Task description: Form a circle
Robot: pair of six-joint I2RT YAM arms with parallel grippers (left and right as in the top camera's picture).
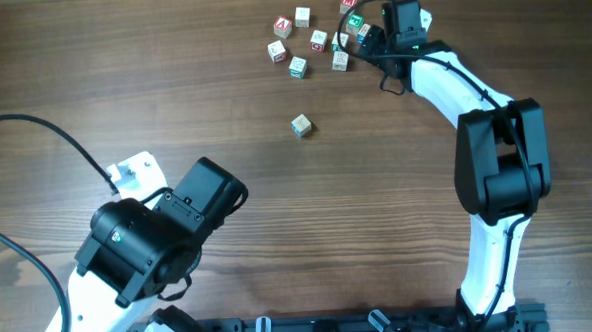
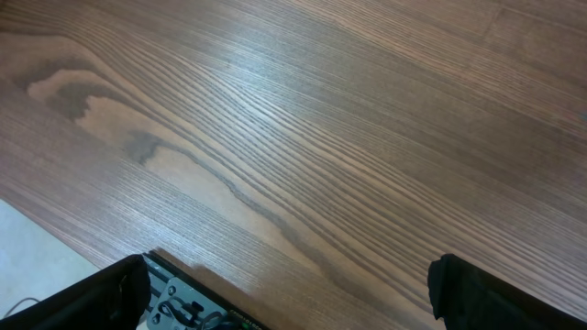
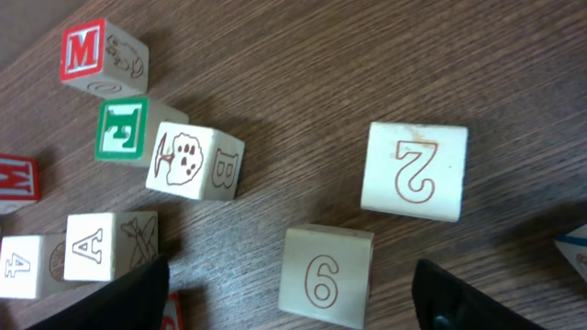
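No circle shows. Several pale wooden alphabet cubes (image 1: 319, 40) lie in a loose cluster at the table's far side, and one lone cube (image 1: 301, 126) sits apart nearer the middle. My right gripper (image 1: 366, 40) hangs over the cluster's right edge. In the right wrist view the right gripper (image 3: 298, 302) is open and straddles a cube marked 6 (image 3: 326, 275), with a gap on each side. A cube marked 2 (image 3: 415, 171) lies just beyond it. My left gripper (image 2: 289, 293) is open over bare wood.
Left of the 6 cube lie a B cube (image 3: 194, 162), a green E cube (image 3: 128, 128), an M cube (image 3: 96, 55) and an A cube (image 3: 110, 246). The left arm (image 1: 159, 242) fills the near left. A black cable (image 1: 44, 132) loops there.
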